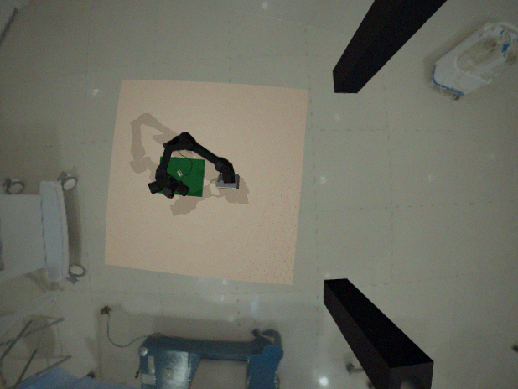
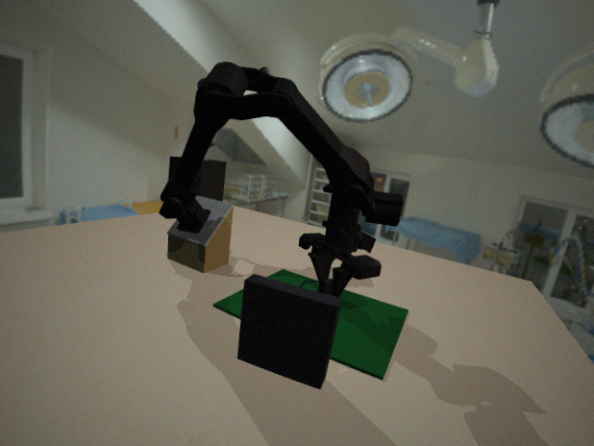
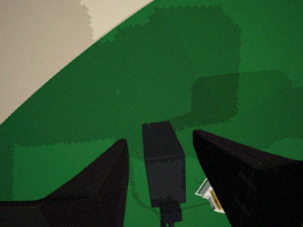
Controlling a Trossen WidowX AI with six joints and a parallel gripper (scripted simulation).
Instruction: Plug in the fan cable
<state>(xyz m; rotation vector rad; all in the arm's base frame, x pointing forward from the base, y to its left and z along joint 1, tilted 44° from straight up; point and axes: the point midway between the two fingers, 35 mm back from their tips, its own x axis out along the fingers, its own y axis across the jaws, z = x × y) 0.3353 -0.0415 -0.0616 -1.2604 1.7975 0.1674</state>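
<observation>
The fan's dark plug [image 3: 166, 178] stands over the green board [image 1: 194, 184] [image 2: 370, 346] [image 3: 74, 107] in the wrist view, its cable [image 3: 168, 223] leaving at the bottom. My gripper [image 2: 330, 289] [image 3: 159, 141] is part-way open and low over the board. Its fingers stand on both sides of the plug, with green board showing in a gap on each side. The white header [image 1: 179, 173] [image 3: 203, 189] with gold pins lies right of the plug, partly hidden by the right finger. In the exterior view the fingers hide most of the plug.
A dark upright square block [image 2: 288, 332] stands at the board's near edge in the exterior view; whether it is the fan I cannot tell. The arm's base sits on a sloped block [image 1: 234, 184] [image 2: 218, 245] beside the board. The thin cable [image 1: 192, 164] curves over the board.
</observation>
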